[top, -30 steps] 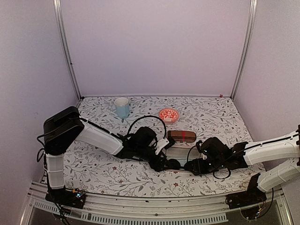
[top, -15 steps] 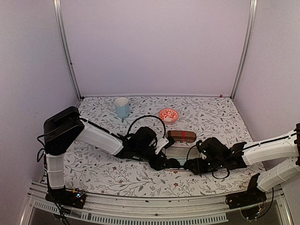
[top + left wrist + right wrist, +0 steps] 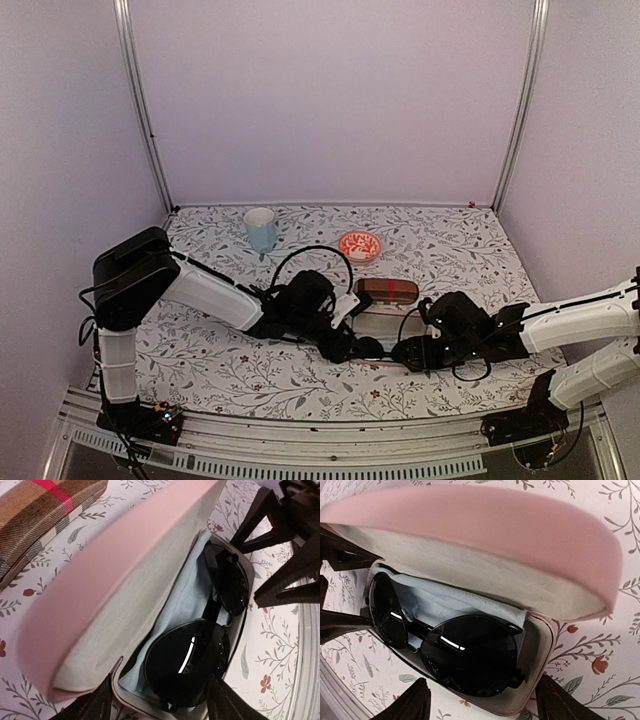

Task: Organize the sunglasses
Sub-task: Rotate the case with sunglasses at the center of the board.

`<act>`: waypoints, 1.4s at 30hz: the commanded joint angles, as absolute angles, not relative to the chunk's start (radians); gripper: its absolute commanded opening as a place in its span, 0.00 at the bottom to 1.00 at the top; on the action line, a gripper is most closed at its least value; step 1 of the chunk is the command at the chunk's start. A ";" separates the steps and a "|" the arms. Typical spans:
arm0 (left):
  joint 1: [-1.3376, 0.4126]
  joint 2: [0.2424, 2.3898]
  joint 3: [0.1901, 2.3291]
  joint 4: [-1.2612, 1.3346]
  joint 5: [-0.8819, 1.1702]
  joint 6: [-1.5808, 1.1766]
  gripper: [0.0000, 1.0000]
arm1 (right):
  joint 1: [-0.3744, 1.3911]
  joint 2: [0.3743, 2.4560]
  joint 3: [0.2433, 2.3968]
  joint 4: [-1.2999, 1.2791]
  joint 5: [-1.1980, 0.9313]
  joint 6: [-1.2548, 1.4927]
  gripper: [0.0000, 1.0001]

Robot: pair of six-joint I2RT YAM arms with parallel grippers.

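The black sunglasses [image 3: 200, 650] lie folded on a pale blue cloth inside the open pink case [image 3: 100, 580]. They also show in the right wrist view [image 3: 465, 655], under the raised pink lid [image 3: 495, 535]. My left gripper [image 3: 162, 702] is open, its fingers on either side of the case's left end. My right gripper [image 3: 487, 705] is open at the case's right end. In the top view the left gripper [image 3: 350, 348] and the right gripper [image 3: 405, 352] face each other across the case [image 3: 378, 325]. The pinkish see-through glasses are out of view.
The brown case with a red band [image 3: 388, 290] lies shut just behind the pink case. A red patterned bowl [image 3: 360, 245] and a pale blue cup [image 3: 261, 229] stand farther back. A black cable loops over my left arm.
My right gripper has stayed in about the same place. Nothing has visibly moved.
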State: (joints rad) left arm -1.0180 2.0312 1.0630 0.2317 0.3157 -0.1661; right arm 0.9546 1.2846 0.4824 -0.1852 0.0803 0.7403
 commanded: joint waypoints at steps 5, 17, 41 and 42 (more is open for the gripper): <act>-1.001 2.003 1.027 0.255 0.336 -0.192 0.73 | 0.959 1.171 0.475 -0.203 0.098 0.735 0.84; -0.992 1.901 0.939 0.322 0.311 -0.195 0.99 | 0.882 1.149 0.569 -0.314 0.193 0.681 0.96; -1.084 1.957 0.959 0.263 0.158 -0.091 0.84 | 0.761 1.456 0.853 -0.319 -0.020 0.308 0.84; -1.085 1.991 0.963 0.261 0.150 -0.091 0.84 | 0.761 1.460 0.854 -0.319 -0.027 0.308 0.82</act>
State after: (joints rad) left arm -1.0695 1.9366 0.9291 0.2722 0.1925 -0.1043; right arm 0.7719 1.4380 0.8207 -0.3168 0.0143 0.3405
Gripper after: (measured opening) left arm 0.839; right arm 0.840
